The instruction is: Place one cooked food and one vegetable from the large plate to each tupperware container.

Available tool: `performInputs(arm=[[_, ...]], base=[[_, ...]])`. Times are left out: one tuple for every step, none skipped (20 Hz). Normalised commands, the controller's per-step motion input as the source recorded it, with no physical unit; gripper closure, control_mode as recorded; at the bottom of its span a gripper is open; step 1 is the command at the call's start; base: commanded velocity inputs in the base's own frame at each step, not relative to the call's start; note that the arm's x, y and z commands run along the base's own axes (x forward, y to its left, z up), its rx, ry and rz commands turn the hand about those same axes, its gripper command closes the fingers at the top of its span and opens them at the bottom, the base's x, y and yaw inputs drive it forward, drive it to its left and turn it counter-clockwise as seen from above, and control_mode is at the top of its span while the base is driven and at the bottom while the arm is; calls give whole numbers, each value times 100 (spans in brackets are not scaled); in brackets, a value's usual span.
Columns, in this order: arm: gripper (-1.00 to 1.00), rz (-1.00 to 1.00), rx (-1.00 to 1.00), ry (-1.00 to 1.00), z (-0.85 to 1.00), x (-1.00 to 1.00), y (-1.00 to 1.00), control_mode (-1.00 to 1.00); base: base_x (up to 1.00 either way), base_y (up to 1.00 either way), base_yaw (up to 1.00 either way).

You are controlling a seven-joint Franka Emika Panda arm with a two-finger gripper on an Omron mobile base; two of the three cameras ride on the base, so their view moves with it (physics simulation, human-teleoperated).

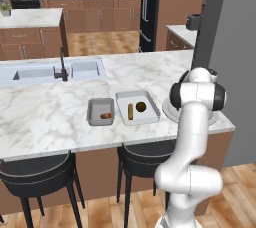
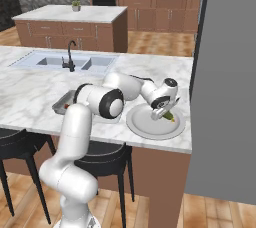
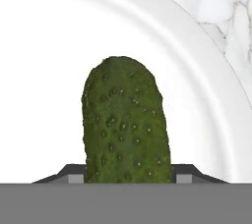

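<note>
Reaching down over the large plate [image 2: 145, 128] at the right end of the worktop [image 1: 45, 112], near its front edge, I had the gripper [image 2: 165, 114] set around the cucumber [image 3: 127, 120], the one item I could see on that plate. I took it as the vegetable meant for one of the trays, which is why the hand sat low and tilted over it.

The two tupperware containers lay side by side to the left of the plate, toward the front edge of the worktop. The smaller tray [image 1: 100, 111] held one small reddish-brown piece [image 1: 105, 116]. The larger tray [image 1: 137, 106] held a long tan piece [image 1: 130, 111] and a round dark one [image 1: 141, 106], so by my judgement the smaller one was the tray lacking its second item.

From the hand camera the cucumber rose straight up between the two finger tips [image 3: 74, 176], filling the gap between them. The jaws looked drawn in against its sides, but I could not tell whether they had fully clamped it or whether it had left the plate.
</note>
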Motion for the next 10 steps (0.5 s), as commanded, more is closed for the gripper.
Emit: performInputs(arm=[[100,-3,-8,-7,45,-82,51,-100],[100,-12,-4,-2,81,-82,55,-100],[100,-19,0,-1,90,-95,62,-100],[100,-24,0,0,80,-95,62,-100],[100,-29,0,-13,70,-100,77,-100],[100,-35,-5,-30,68,-100,100,-100],[100,-33,-8,-34,77,-97,100,-100],[100,-29,-12,-35,84,-75,100,-100],[100,-27,-6,-23,72,-33,100,-100],[100,-28,-5,-24,51,-19,100,-100]], base=[[0,0,0],[0,0,0],[0,0,0],[0,0,0],[0,0,0],[0,0,0],[0,0,0],[0,0,0],[0,0,0],[0,0,0]])
